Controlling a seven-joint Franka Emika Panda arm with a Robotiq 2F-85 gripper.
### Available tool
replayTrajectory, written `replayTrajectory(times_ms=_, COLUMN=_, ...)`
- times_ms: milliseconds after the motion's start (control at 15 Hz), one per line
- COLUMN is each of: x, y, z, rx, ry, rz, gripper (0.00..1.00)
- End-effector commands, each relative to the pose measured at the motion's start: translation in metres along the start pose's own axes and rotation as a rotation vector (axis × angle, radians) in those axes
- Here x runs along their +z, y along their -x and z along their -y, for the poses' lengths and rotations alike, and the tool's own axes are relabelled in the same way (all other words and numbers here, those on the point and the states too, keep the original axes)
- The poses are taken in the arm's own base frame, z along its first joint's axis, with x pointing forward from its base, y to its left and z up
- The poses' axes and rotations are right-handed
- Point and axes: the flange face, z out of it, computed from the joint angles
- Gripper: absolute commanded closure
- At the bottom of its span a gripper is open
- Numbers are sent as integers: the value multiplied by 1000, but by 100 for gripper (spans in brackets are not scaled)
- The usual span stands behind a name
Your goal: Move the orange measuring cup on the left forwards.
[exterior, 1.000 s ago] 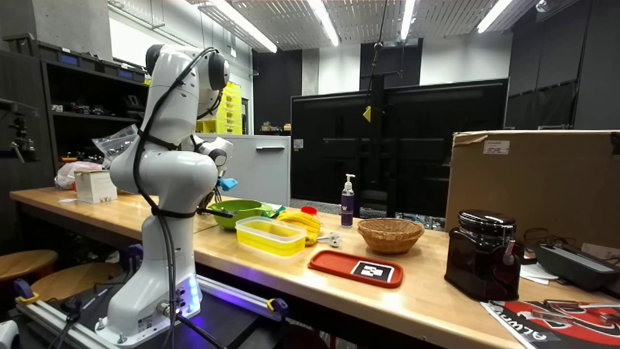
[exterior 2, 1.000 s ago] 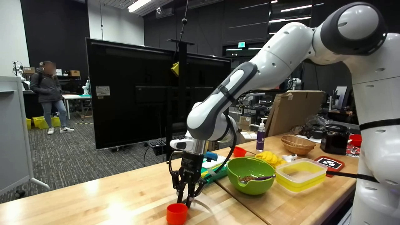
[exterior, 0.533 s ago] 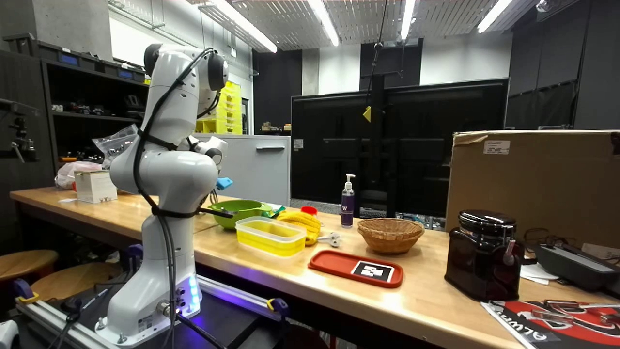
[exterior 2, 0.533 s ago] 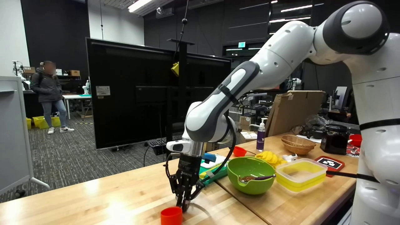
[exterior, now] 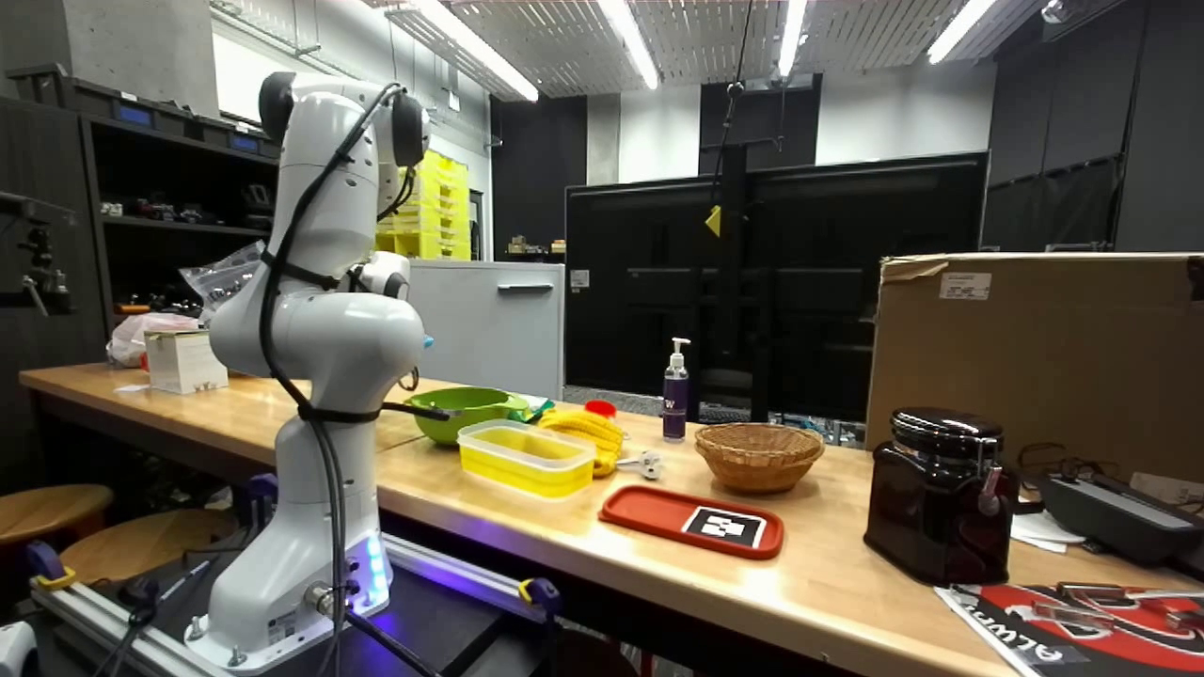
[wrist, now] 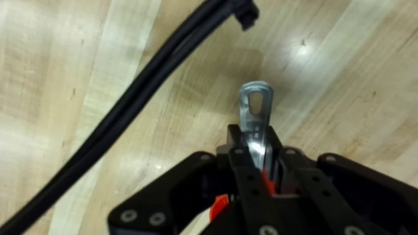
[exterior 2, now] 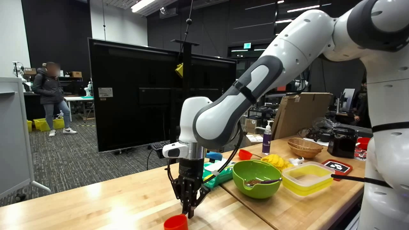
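Observation:
The orange-red measuring cup [exterior 2: 176,223] is at the bottom edge of an exterior view, partly cut off, on or just above the wooden table; its rim looks slightly tilted. My gripper [exterior 2: 188,214] points down right beside it. In the wrist view my gripper [wrist: 255,137] is closed around the cup's metal handle [wrist: 256,111], whose slotted end sticks out past the fingertips. A red part of the cup [wrist: 218,207] shows below, mostly hidden by the fingers. In an exterior view the arm [exterior: 348,329] hides the gripper and this cup.
Beside the gripper are a green bowl [exterior 2: 255,179] with a spoon and a green package [exterior 2: 220,175]. Farther along are a yellow container [exterior 2: 308,179], yellow cloth [exterior 2: 276,162], another red cup [exterior 2: 245,154], a pump bottle [exterior 2: 266,140] and a basket [exterior 2: 305,147].
The gripper and cup have shifted slightly left and down in an exterior view. The cup's tilt has changed a little. The wrist has become more hidden behind the arm.

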Motion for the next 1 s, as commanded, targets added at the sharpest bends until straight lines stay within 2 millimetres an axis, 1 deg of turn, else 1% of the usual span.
replayTrajectory(times_ms=0, x=-34, y=-17, z=9, rx=57, ry=37, rz=125, gripper=96)
replayTrajectory(times_ms=200, x=-58, y=-29, z=4, rx=106, ry=56, rz=186, gripper=96)
replayTrajectory(times_ms=267, x=-65, y=-30, z=-1, rx=126, ry=62, rz=198, gripper=96)
replayTrajectory(times_ms=400, x=-80, y=-26, z=-12, rx=176, ry=75, rz=215, gripper=96)
replayTrajectory(times_ms=533, x=-96, y=-13, z=-26, rx=250, ry=99, rz=213, gripper=96)
replayTrajectory(times_ms=600, x=-107, y=-4, z=-32, rx=300, ry=120, rz=203, gripper=96)
replayTrajectory(times_ms=733, x=-122, y=12, z=-43, rx=386, ry=157, rz=182, gripper=96)
replayTrajectory(times_ms=800, x=-128, y=21, z=-48, rx=430, ry=170, rz=174, gripper=96)
replayTrajectory(times_ms=933, x=-135, y=34, z=-58, rx=514, ry=188, rz=161, gripper=96)
